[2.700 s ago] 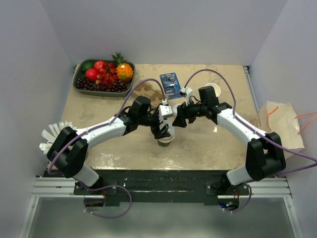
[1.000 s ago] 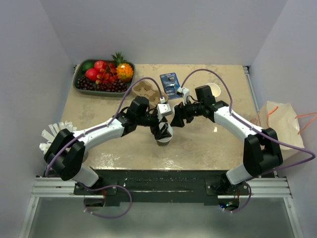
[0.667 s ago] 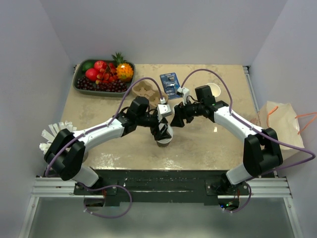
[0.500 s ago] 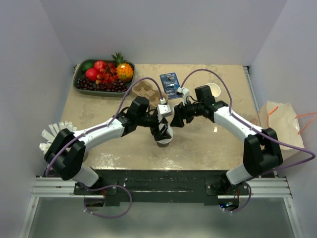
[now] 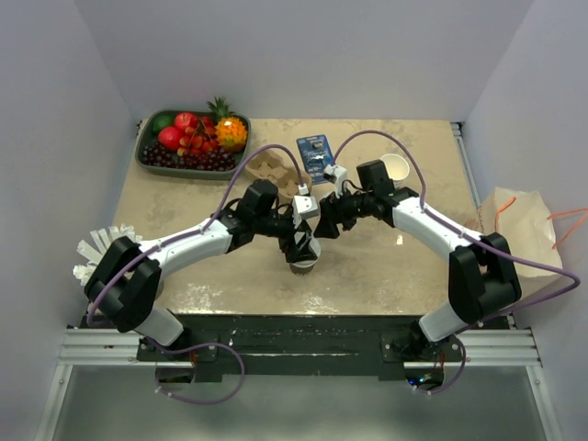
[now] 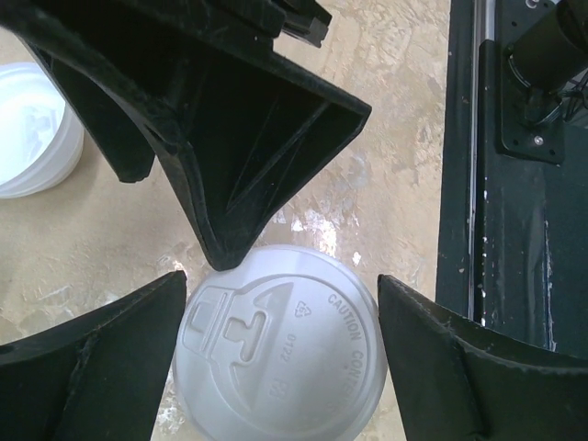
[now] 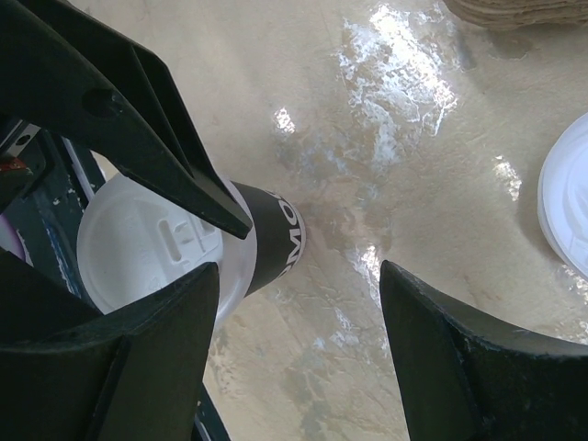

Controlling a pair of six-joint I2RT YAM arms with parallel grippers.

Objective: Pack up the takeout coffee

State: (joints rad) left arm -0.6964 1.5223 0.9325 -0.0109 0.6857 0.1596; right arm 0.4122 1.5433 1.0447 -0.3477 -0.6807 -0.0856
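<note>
A small dark-brown paper cup (image 5: 304, 264) stands upright on the shiny beige table (image 5: 413, 266). It is near the middle, a bit toward the near edge. A round white plastic lid (image 6: 280, 354) sits on top of it, with raised letters and a little drink flap. The cup's dark side (image 7: 276, 237) has white letters on it.

Both arms reach in over the cup. The left gripper (image 6: 280, 287) hangs right above the lid with its jaws spread wide. One black finger (image 6: 92, 367) is on each side of the lid, very close to its edge. I cannot tell if they touch it. Nothing is squeezed yet.

The right gripper (image 7: 299, 276) comes in from the far right, and its jaws are also spread apart and hold nothing. From the left wrist camera, the tip of one of its fingers (image 6: 230, 165) meets the far edge of the lid. Only bare table shows in the middle of its gap, and the cup is over by one finger.

Farther back on the table lie a brown pulp cup carrier (image 5: 266, 167) and a blue packet (image 5: 315, 154). An open cup with a white inside (image 5: 395, 166) stands far right. A dark green tray of bright fruit (image 5: 141, 154) fills the far left corner. A loose white lid (image 6: 32, 129) lies on the table near the cup. A pale paper bag with orange handles (image 5: 514, 230) sits off the table on the right.
</note>
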